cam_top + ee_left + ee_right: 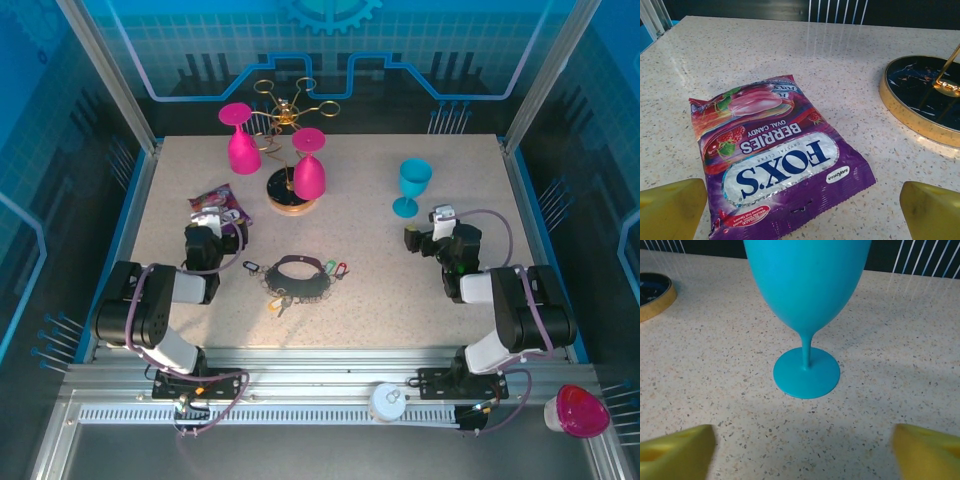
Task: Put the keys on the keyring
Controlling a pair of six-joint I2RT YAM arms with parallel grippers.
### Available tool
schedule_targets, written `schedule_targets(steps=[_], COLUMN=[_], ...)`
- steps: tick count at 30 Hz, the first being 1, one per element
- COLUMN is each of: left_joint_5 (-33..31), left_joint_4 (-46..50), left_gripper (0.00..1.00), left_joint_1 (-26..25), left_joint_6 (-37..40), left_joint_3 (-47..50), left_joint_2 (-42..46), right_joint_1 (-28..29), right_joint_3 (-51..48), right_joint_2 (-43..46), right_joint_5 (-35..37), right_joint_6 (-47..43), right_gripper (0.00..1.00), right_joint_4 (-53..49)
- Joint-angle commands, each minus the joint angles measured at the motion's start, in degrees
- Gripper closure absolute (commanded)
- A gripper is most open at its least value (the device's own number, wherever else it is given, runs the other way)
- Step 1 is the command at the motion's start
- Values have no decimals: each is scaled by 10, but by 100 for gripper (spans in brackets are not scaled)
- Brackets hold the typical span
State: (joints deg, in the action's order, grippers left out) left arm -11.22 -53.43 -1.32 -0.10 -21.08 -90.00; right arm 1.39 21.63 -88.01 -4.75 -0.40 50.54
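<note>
The left arm and right arm look the same: black chunky parts with white lower parts. Thin purple cables loop along each. The fingers are smooth and yellow, with blunt, rounded tips.

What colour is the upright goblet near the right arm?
The upright plastic goblet is solid turquoise blue, clearest in the right wrist view.

Bare tabletop between keyring and blue glass — room to pass. The candy bag and the glass rack crowd the far left.
</note>
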Motion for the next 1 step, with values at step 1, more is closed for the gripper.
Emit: schedule_targets(steps=[1], left_joint_5=[20], left_joint_4=[-7], left_gripper=[1], left_joint_1=[3], left_joint_6=[-5], left_joint_3=[-5], left_joint_2=[8], right_joint_1=[2], right_joint_3=[10], right_joint_2=[-2], right_joint_5=[23], right_joint_6=[2], right_gripper=[0], right_joint_4=[7])
